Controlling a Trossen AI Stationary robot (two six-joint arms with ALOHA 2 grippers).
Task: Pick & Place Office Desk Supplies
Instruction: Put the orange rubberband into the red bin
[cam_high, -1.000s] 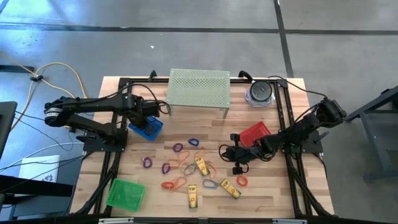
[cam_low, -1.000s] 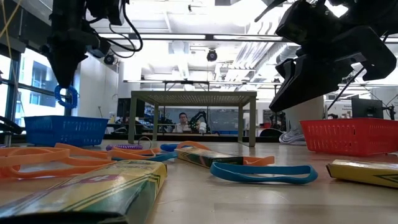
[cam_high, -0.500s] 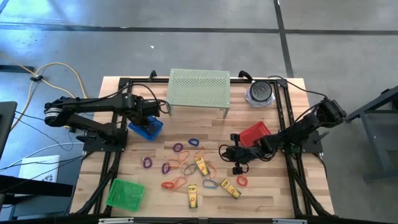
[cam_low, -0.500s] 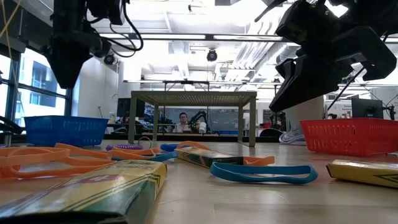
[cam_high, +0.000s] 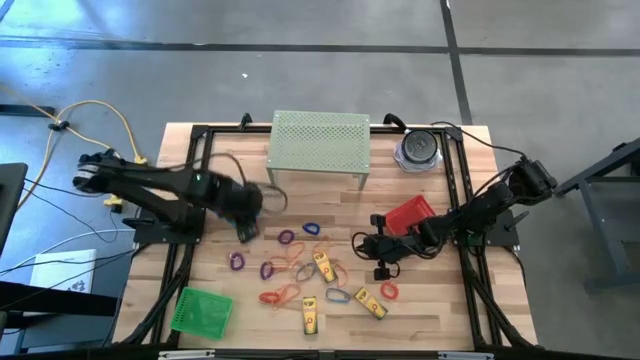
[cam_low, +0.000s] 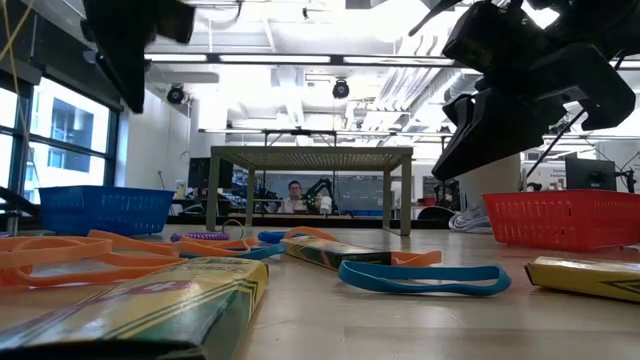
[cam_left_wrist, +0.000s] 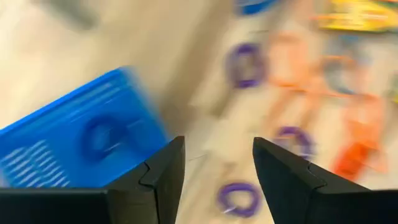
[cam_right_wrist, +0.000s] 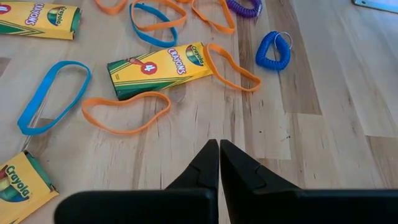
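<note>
L gripper (cam_left_wrist: 214, 163) spread, empty, beside blue basket (cam_left_wrist: 74, 152), over purple loops (cam_left_wrist: 239, 199) at table's left. R gripper (cam_right_wrist: 219, 163) pressed together, hovers above loops and crayon boxes (cam_right_wrist: 163, 67) mid-table. Step: between picks. Next, you'll lower L onto one loop, then close.

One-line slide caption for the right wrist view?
Shut right gripper hovers over wooden table beside yellow Crayola crayon box, among orange and blue rubber bands.

A robotics lab: concrete floor (cam_high: 560, 40), ceiling strip lights (cam_low: 300, 58), workbenches behind.
</note>
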